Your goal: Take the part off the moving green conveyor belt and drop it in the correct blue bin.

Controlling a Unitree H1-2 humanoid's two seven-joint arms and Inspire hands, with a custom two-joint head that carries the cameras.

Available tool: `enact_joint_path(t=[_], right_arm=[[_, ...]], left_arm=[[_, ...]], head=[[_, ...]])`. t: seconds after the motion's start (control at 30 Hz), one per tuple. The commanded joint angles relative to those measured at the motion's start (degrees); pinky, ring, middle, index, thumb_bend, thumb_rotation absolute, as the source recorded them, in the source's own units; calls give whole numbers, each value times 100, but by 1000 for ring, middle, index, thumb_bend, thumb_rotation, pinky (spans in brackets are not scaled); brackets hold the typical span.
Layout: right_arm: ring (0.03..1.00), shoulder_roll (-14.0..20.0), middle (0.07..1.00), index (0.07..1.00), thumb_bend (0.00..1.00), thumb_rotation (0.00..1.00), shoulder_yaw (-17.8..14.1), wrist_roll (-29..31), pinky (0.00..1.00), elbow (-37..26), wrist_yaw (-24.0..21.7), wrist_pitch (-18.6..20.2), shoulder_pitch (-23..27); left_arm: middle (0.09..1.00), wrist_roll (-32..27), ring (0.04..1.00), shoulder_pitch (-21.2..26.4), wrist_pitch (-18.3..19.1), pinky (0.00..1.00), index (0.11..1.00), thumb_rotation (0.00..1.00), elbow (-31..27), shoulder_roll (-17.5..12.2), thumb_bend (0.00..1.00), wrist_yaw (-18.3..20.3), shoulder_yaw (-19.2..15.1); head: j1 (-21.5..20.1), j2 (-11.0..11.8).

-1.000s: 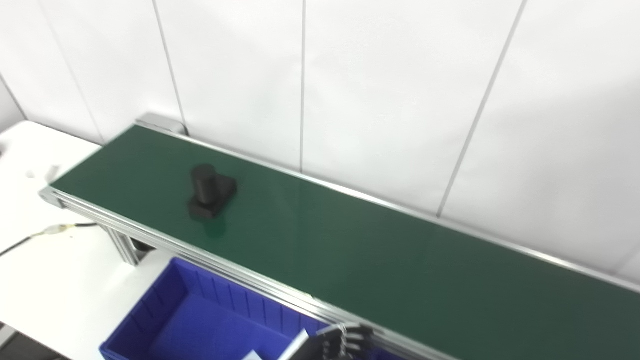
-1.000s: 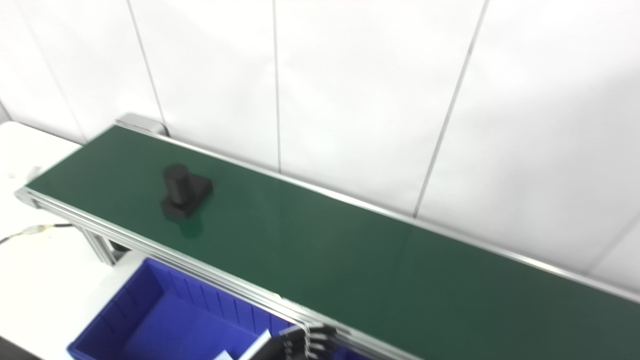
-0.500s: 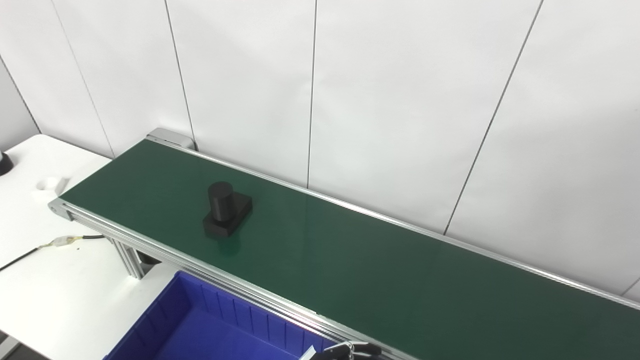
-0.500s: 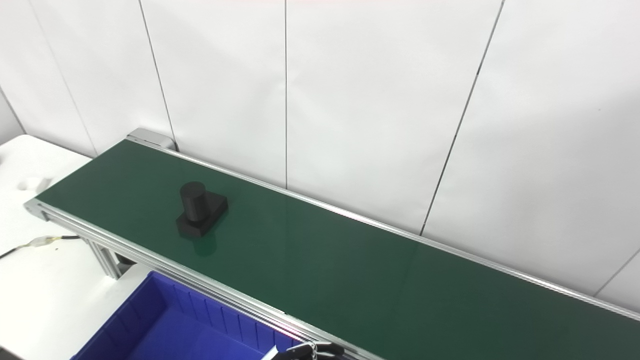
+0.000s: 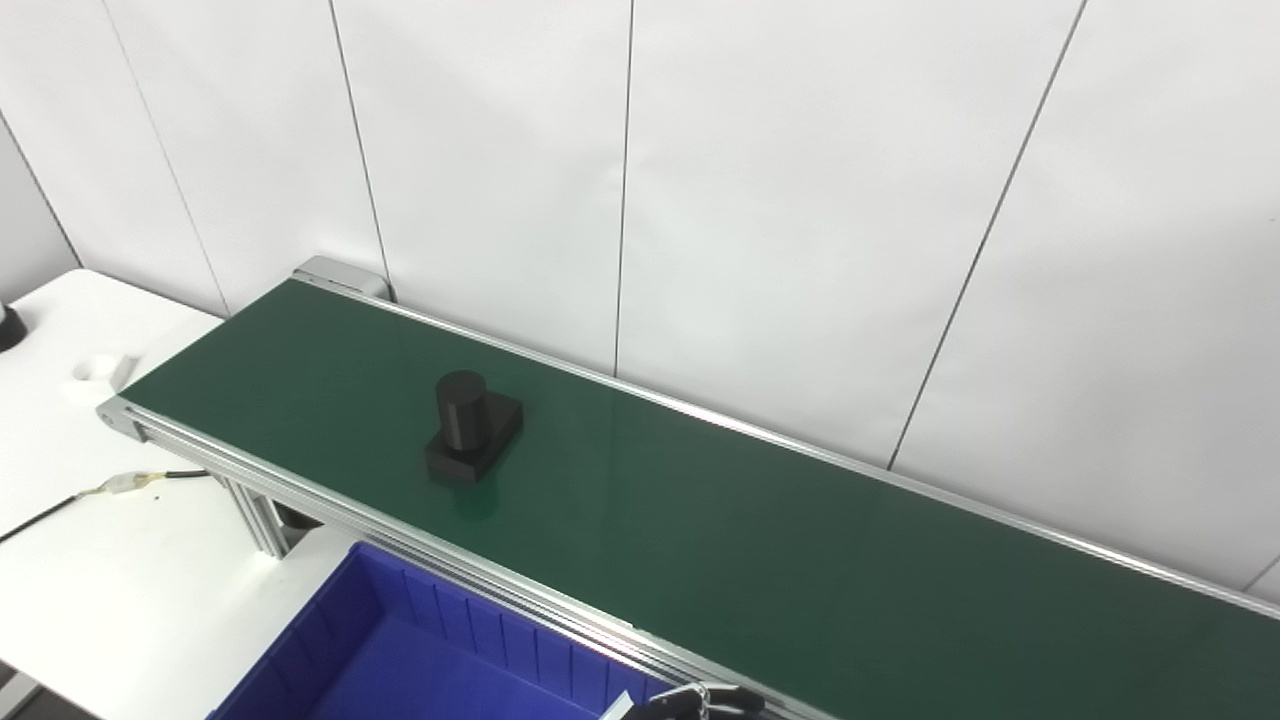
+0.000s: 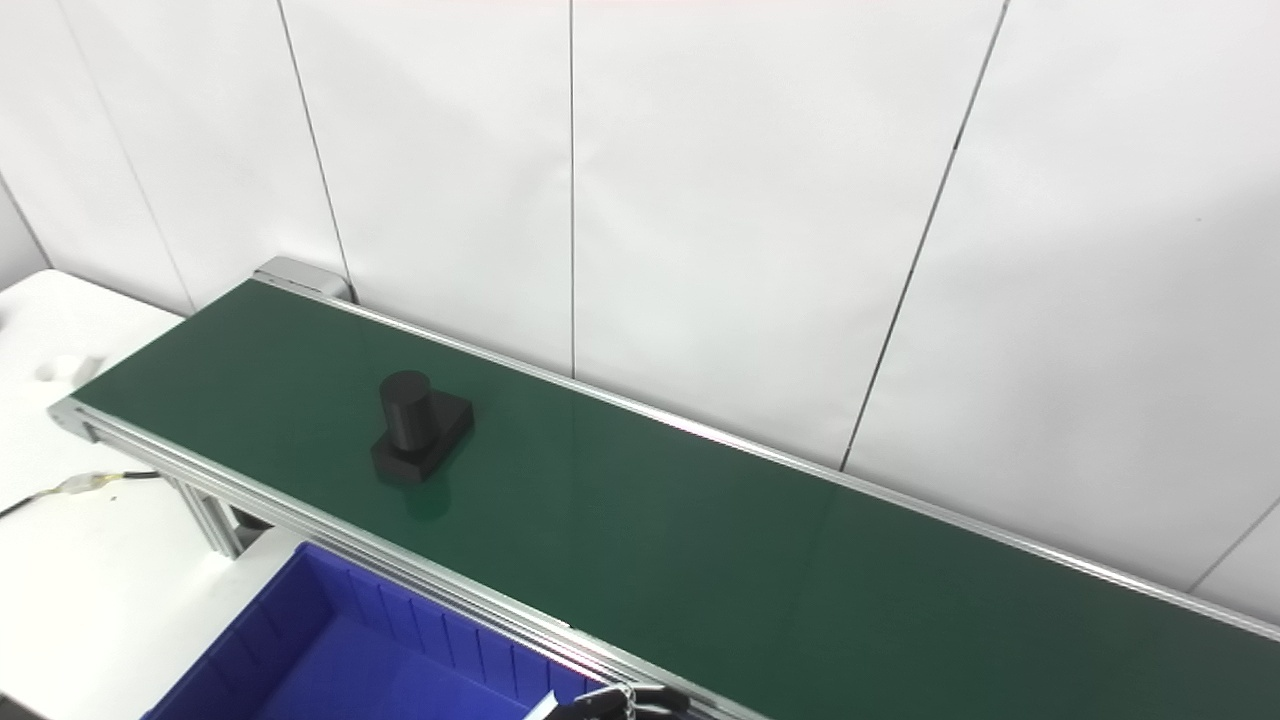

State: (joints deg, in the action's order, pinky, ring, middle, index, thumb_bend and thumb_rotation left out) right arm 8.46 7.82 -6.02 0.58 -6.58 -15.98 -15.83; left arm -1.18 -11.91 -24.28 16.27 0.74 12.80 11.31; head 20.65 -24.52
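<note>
A black part (image 5: 473, 437), an upright cylinder on a rectangular base, rides on the green conveyor belt (image 5: 750, 540) towards its left end. Nothing touches it. In front of the belt at the lower left lies a blue bin (image 5: 470, 635); its visible inside shows nothing. Only the fingertips of my left hand (image 5: 700, 698) peek over the bottom edge, just at the belt's near rail and far right of the part. How its fingers stand is cut off by the frame. My right hand is out of the picture.
A white table (image 5: 120, 580) lies left of the belt, with a cable (image 5: 110, 487), a small white piece (image 5: 97, 367) and a dark object (image 5: 8, 327) at the edge. An aluminium leg (image 5: 255, 510) holds the belt's left end. White wall panels stand right behind.
The part has ridden a little to the right along the belt. The camera tilted up early on, so the hand now shows less; since then the view is steady.
</note>
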Motion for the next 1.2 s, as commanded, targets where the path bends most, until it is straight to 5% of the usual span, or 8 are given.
enact_joint_path(t=[0.0,0.53,0.83,1.17], right_arm=[[732,17,799,869,527,402,-37,61,628,-144,4,-221,30],[678,104,746,778,536,375,-30,101,584,-533,-68,-288,-53],[678,287,734,766,582,438,-82,351,583,-1255,-225,-225,-170],[658,457,706,727,616,418,-85,-63,536,-2305,-312,124,-50]], left_arm=[[710,-12,660,83,-258,571,761,723,-98,43,766,2,21],[709,-27,660,130,-257,571,761,724,-24,73,778,1,33],[706,-19,657,134,-255,570,763,714,-14,89,756,-7,39],[706,-7,658,131,-252,576,763,727,-20,86,767,-13,56]], head=[[5,-6],[-10,1],[-37,-40],[-107,-87]])
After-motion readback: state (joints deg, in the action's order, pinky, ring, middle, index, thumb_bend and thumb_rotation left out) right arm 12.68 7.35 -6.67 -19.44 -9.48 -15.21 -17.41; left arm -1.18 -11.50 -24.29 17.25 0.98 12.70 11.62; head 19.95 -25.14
